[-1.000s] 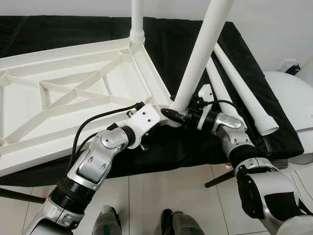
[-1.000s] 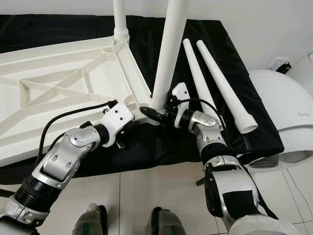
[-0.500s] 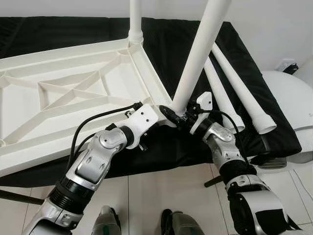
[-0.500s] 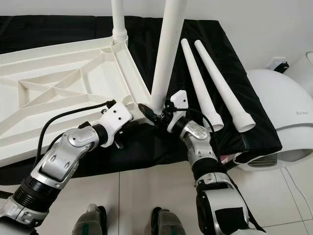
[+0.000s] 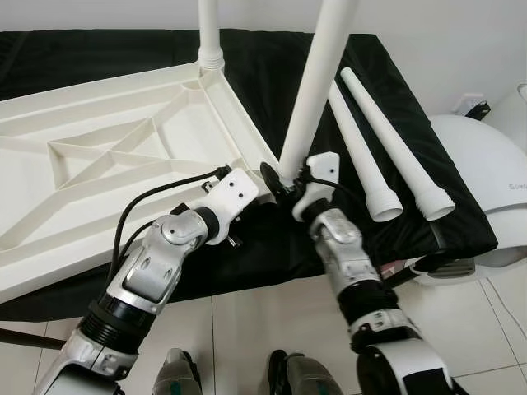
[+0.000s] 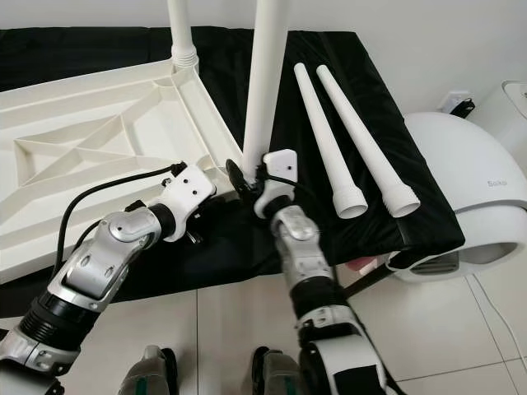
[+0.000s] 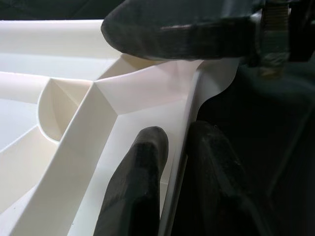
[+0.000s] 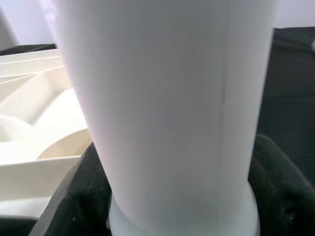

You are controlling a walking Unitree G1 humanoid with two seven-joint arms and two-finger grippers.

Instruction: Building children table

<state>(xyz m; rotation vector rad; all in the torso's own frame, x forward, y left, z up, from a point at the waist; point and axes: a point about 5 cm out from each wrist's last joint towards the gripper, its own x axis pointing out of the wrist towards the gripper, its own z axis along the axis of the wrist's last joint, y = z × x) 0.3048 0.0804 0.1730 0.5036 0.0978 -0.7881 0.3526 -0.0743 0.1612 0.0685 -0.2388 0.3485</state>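
Observation:
The white ribbed tabletop [image 5: 99, 156] lies upside down on a black cloth. One white leg [image 5: 208, 33] stands in its far corner. A second leg [image 5: 317, 74] rises from the near right corner. My right gripper [image 5: 278, 174] is shut around this leg's base, black fingers [image 8: 74, 196] on both sides of the leg [image 8: 167, 98]. My left gripper [image 7: 184, 152] is shut on the tabletop's rim [image 7: 194, 98] beside that corner, one finger [image 7: 138, 182] inside the rim and one outside. Two loose legs [image 5: 362, 156] [image 5: 395, 144] lie on the cloth to the right.
The black cloth [image 5: 387, 74] covers a low platform whose front edge is just before my feet [image 5: 288, 378] on the tiled floor. A white rounded appliance [image 5: 486, 164] stands at the right, close to the loose legs' ends.
My right forearm has swung in toward the middle, turning around the leg's base while still gripping it. The view has shifted a little. The left gripper stays on the rim.

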